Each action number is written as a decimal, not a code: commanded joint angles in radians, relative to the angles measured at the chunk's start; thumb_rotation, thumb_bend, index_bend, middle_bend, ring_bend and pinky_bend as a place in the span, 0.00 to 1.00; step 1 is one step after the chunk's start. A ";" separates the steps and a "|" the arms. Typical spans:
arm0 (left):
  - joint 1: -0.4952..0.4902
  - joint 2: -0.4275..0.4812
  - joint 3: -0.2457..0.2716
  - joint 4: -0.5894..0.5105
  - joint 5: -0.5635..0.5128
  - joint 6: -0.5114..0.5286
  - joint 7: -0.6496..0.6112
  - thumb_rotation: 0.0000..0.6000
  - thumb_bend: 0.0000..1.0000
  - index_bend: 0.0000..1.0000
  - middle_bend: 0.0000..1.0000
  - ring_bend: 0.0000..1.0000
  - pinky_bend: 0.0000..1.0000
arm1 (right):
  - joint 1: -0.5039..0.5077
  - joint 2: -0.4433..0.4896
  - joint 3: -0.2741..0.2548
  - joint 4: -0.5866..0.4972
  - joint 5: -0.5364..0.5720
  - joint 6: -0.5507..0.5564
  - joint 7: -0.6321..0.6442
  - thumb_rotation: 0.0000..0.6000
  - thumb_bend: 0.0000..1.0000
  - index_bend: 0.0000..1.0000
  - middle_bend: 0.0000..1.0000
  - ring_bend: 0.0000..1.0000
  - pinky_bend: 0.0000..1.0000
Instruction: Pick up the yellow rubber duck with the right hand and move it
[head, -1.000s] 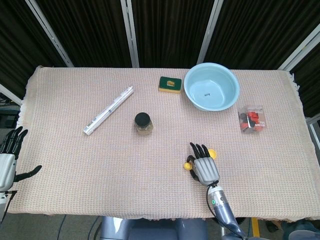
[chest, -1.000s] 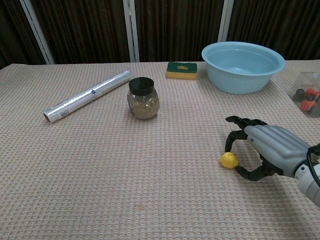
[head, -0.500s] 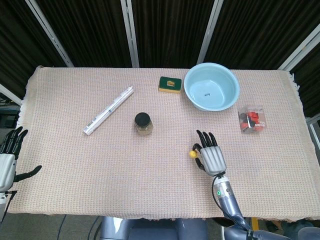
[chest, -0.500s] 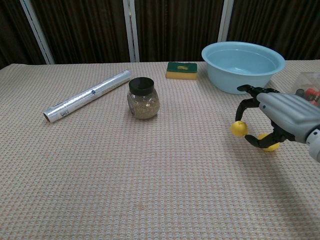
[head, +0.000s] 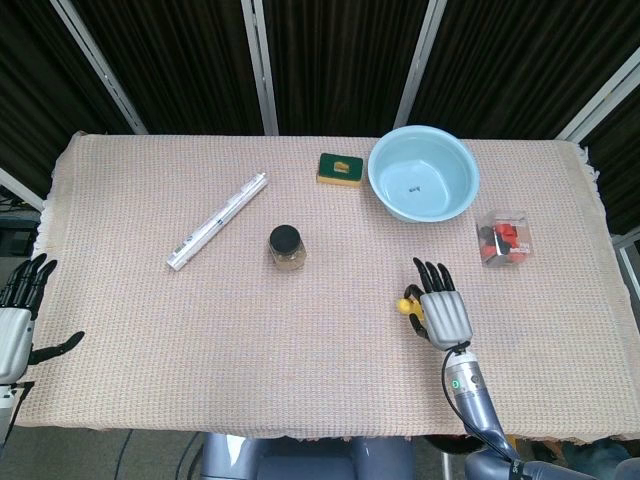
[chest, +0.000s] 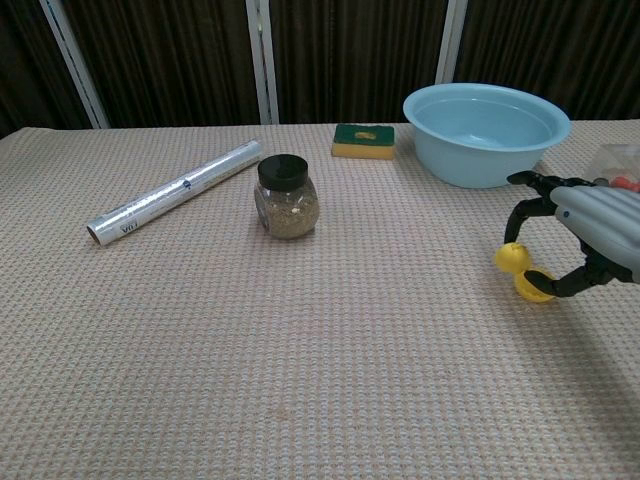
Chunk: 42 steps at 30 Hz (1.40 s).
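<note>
My right hand (head: 441, 310) (chest: 590, 240) holds the yellow rubber duck (chest: 523, 272) (head: 408, 305) between thumb and fingers, lifted above the woven tablecloth at the right side. In the chest view the duck and a separate yellow object show under the curled black fingers. From the head view only a bit of yellow shows at the hand's left edge. My left hand (head: 20, 315) hangs off the table's left edge, fingers spread, holding nothing.
A light blue basin (head: 423, 173) (chest: 486, 130) stands behind the right hand. A clear box of red and black items (head: 503, 239) lies to its right. A green-yellow sponge (head: 340, 168), a dark-lidded jar (head: 287, 247) (chest: 286, 196) and a foil roll (head: 217, 220) sit further left.
The right hand has lifted the duck off the cloth and carried it to the right and slightly away from me. The left hand has stayed put.
</note>
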 joint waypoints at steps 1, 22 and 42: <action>0.000 0.000 -0.001 -0.002 -0.002 0.000 0.002 1.00 0.00 0.00 0.00 0.00 0.23 | -0.008 0.004 -0.006 0.010 0.000 0.004 0.017 1.00 0.34 0.42 0.00 0.00 0.00; -0.001 0.004 0.002 -0.010 -0.002 -0.005 0.008 1.00 0.00 0.00 0.00 0.00 0.24 | -0.012 -0.028 -0.024 0.076 -0.006 -0.003 0.071 1.00 0.34 0.42 0.00 0.00 0.00; 0.001 0.004 0.004 -0.009 0.000 -0.004 0.007 1.00 0.00 0.00 0.00 0.00 0.23 | -0.007 -0.031 -0.028 0.111 -0.012 -0.011 0.080 1.00 0.34 0.42 0.00 0.00 0.00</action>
